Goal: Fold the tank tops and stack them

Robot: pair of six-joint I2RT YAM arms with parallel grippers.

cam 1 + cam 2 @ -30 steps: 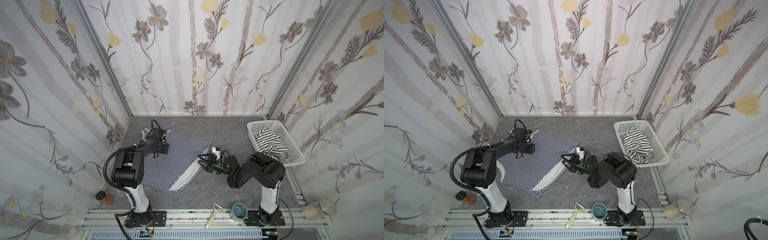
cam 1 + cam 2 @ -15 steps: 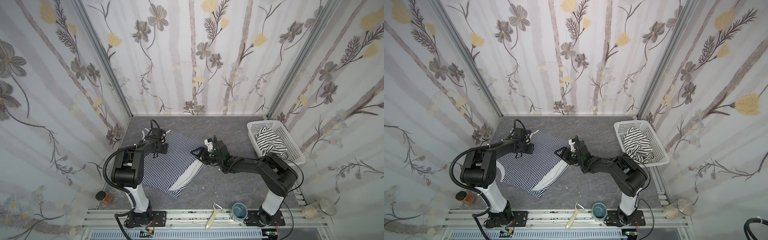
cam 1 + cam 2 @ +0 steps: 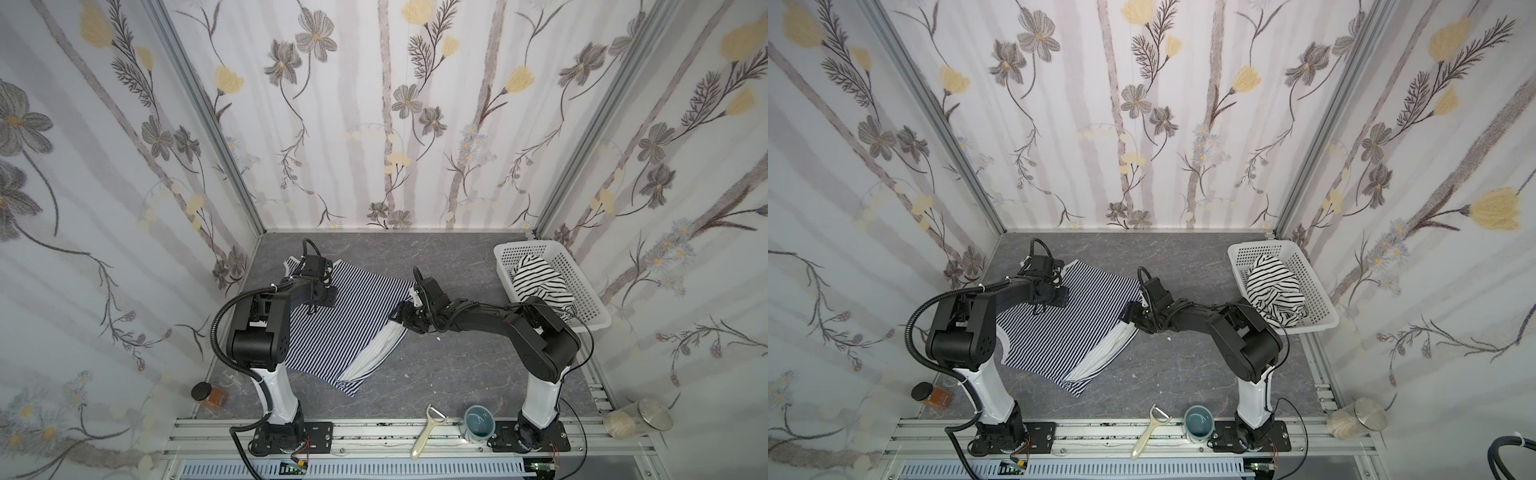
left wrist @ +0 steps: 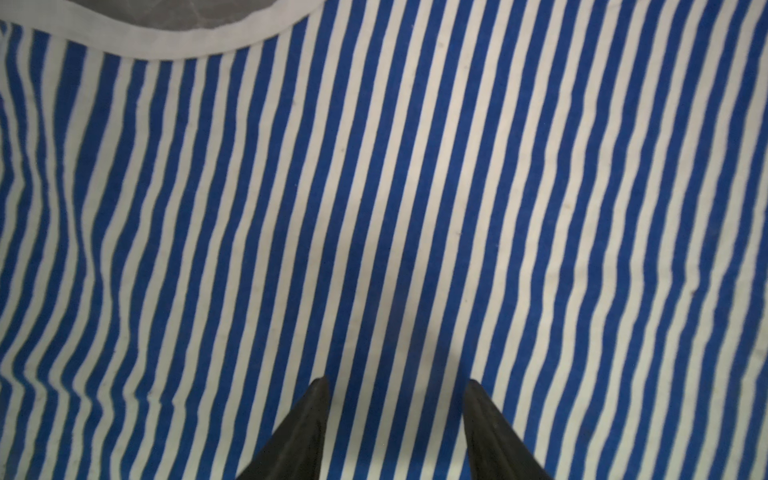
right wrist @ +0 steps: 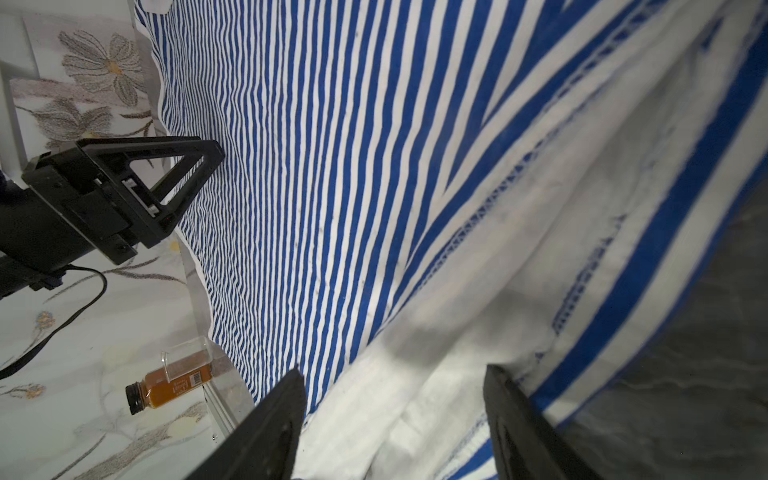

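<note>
The step in hand is judged to be the first fold of the navy-striped tank top, begun from its right-hand border. The pale, turned-over band along that border is best gripped through both layers, close to the hem stitching, so that one layer alone is not peeled away. It should then be raised only slightly and carried toward the left edge of the table. Meanwhile the cloth should be pinned at the strap end, so that the whole garment is not dragged.

The right gripper is seen with its jaws well apart, set astride that pale band; nothing is clamped. The left gripper is held partly open over the striped cloth just beside the white-trimmed neckline. Nothing is pinched between its tips, and whether the cloth is touched cannot be told.

The navy-striped tank top is spread flat in the left half of the table, from near the far-left corner toward the near edge. The black-striped tank top is found bunched in the basket at the right edge, well apart from both grippers.
</note>
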